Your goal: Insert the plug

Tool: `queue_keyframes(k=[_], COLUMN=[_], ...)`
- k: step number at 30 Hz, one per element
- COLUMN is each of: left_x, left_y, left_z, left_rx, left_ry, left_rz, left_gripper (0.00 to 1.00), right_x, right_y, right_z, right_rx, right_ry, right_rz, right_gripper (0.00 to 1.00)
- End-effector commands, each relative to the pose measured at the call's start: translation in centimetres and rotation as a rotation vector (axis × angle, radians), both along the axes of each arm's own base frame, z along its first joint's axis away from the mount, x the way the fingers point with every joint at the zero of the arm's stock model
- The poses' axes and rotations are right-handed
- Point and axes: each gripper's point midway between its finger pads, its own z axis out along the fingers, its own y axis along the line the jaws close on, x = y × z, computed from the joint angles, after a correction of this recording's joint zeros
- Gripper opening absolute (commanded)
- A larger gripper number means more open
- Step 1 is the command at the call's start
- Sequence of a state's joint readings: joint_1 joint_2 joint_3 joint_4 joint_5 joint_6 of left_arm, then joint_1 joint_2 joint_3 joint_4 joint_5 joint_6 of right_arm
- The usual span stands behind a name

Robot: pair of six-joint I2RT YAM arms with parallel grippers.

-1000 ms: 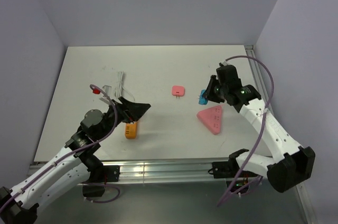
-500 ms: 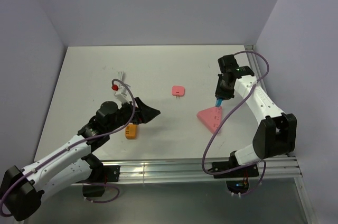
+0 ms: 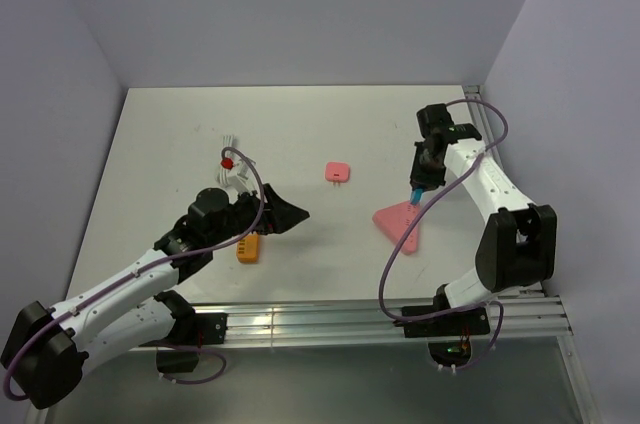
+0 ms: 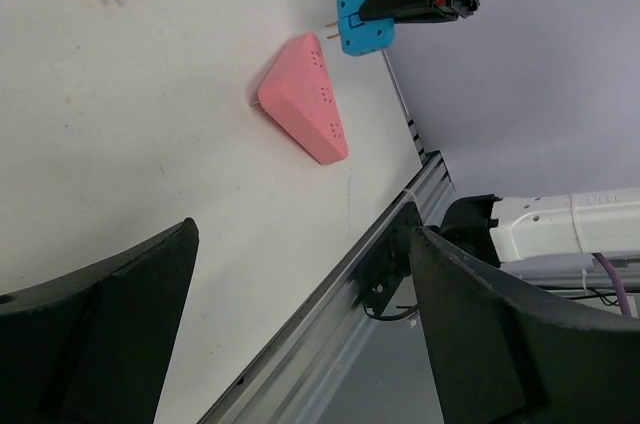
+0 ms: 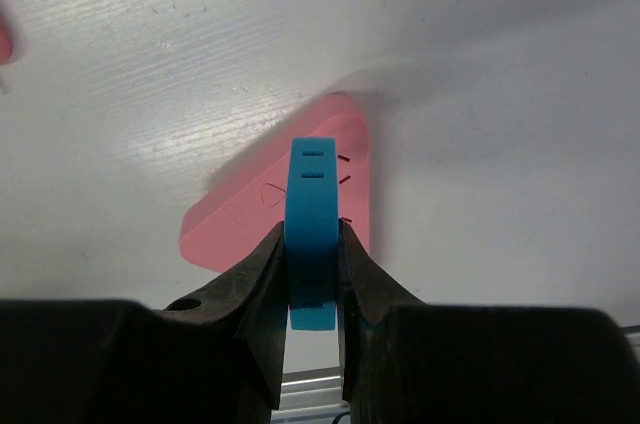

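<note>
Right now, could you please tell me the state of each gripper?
Left gripper: open, holding nothing.
Right gripper: shut on the blue plug, above the pink socket block.

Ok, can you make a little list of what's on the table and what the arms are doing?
blue plug: pinched in right gripper, over the pink socket block, prongs not in
pink socket block: flat on table
pink square plug: lying alone, mid-table
left gripper: open, empty
orange piece: near left gripper
</note>
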State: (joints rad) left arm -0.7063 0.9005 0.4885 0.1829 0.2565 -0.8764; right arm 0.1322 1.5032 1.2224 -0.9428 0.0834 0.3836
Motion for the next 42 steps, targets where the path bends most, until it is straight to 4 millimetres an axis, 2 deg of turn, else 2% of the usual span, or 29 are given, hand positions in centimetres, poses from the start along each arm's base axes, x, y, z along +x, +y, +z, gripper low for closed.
queue_keyframes(k=[1, 9, 20, 24, 32, 38, 42], left_x=[0.1, 0.2, 0.3, 0.2, 0.2, 0.2, 0.0], left_y=[-0.7, -1.0, -1.2, -1.1, -1.1, -1.1, -1.2], left_z=[3.2, 2.9, 2.9, 2.8, 2.7, 2.6, 2.7], left_rx=[-0.054, -0.034, -0.03, -0.03, -0.025, -0.03, -0.036], left_ry=[-0.088, -0.088, -0.09, -0.085, -0.085, -0.083, -0.083], left_rz=[-0.031, -0.038, -0.038, -0.036, -0.042, -0.041, -0.044], left_gripper=[0.91, 0.91, 0.91, 0.91, 0.91, 0.91, 0.91], right_x=[0.4, -0.1, -0.4, -0.6, -0.7, -0.7, -1.2], right_y=[0.1, -0.2, 0.6, 0.3, 0.2, -0.1, -0.1], right_z=[-0.5, -2.0, -2.3, -2.5, -1.5, 0.3, 0.3], right_rx=[0.009, -0.008, 0.035, 0.022, 0.019, 0.004, 0.007], right_ry=[-0.012, 0.027, 0.028, 0.034, 0.011, -0.038, -0.029], right_rz=[0.019, 0.016, 0.038, 0.029, 0.02, 0.008, 0.009], right_gripper=[0.0, 0.0, 0.0, 0.0, 0.0, 0.0, 0.0])
